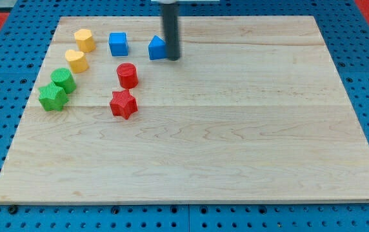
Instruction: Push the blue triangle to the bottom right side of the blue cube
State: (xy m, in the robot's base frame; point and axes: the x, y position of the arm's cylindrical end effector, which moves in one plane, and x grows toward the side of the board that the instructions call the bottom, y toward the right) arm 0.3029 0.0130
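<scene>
The blue triangle [157, 48] lies near the view's top, left of centre. The blue cube [118, 44] sits to its left, a small gap between them. My tip [173, 58] is at the triangle's right side, touching or nearly touching it. The rod rises from there to the view's top edge and hides part of the triangle's right edge.
A red cylinder [127, 75] and a red star [123, 104] lie below the blue cube. Two yellow blocks [84, 40] [77, 60] and two green blocks [63, 80] [52, 97] lie at the left. The wooden board [236, 142] rests on a blue pegboard.
</scene>
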